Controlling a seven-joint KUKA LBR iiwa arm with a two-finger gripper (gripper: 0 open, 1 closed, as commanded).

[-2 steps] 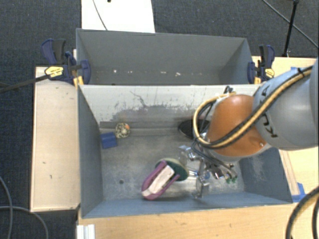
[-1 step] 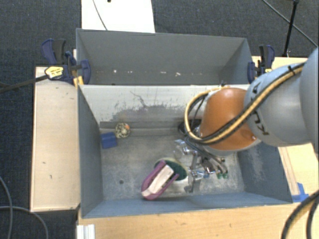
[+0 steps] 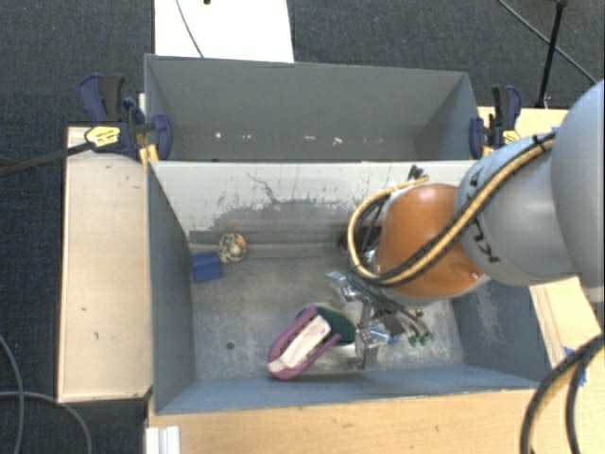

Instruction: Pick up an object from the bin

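A grey metal bin (image 3: 170, 282) with a scuffed, scratched floor sits open below the camera, and most of that floor is bare. Near the front wall, a little left of the middle, lies a soft-looking purple-and-white thing (image 3: 299, 343), elongated and rounded, with a dark green piece (image 3: 337, 323) touching its upper right end. Whether the two are one object or two cannot be told. Its long axis runs from lower left to upper right in the view, so the green end points toward the gripper (image 3: 364, 334), which hangs just beside it on the view's right, low over the floor under the arm's orange cover (image 3: 425, 239). Whether the gripper is spread or closed cannot be told, and nothing can be made out in its grasp. The coming move likely turns on this offset: the thing lies to the gripper's left in the view and slightly forward, so a grasp would probably have to shift that way and close across the slanted axis. Some small green bits (image 3: 416, 337) lie just right of the gripper. Well apart, by the back left of the floor, are a blue block (image 3: 206, 268) and a small mottled ball (image 3: 233, 246).
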